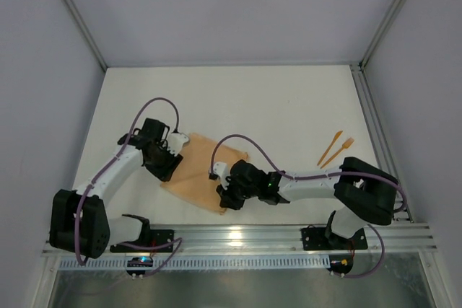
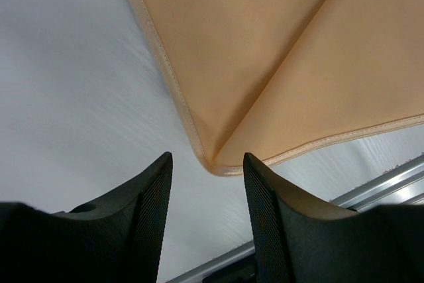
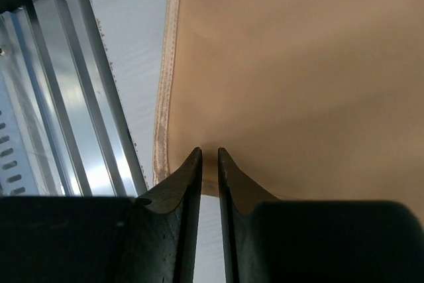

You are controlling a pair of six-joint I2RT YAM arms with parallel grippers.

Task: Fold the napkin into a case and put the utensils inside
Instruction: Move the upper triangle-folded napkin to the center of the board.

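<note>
The peach-orange napkin [image 1: 196, 171] lies spread out on the white table, near the front edge. In the left wrist view a crease runs diagonally across the cloth, and a hemmed corner of the napkin [image 2: 215, 164] sits just ahead of my left gripper [image 2: 207, 157], which is open and holds nothing. It hovers at the napkin's left side [image 1: 170, 164]. My right gripper [image 3: 209, 150] is almost shut just above the napkin's near edge [image 3: 228, 187], at its front right corner [image 1: 222, 194]. Two thin orange utensils [image 1: 333, 149] lie apart at the right, one with fork tines.
An aluminium rail [image 1: 238, 236] runs along the table's front edge, right beside the right gripper [image 3: 73, 97]. Grey walls and metal frame posts [image 1: 375, 128] enclose the white table [image 1: 289, 106]. Purple cables loop over both arms.
</note>
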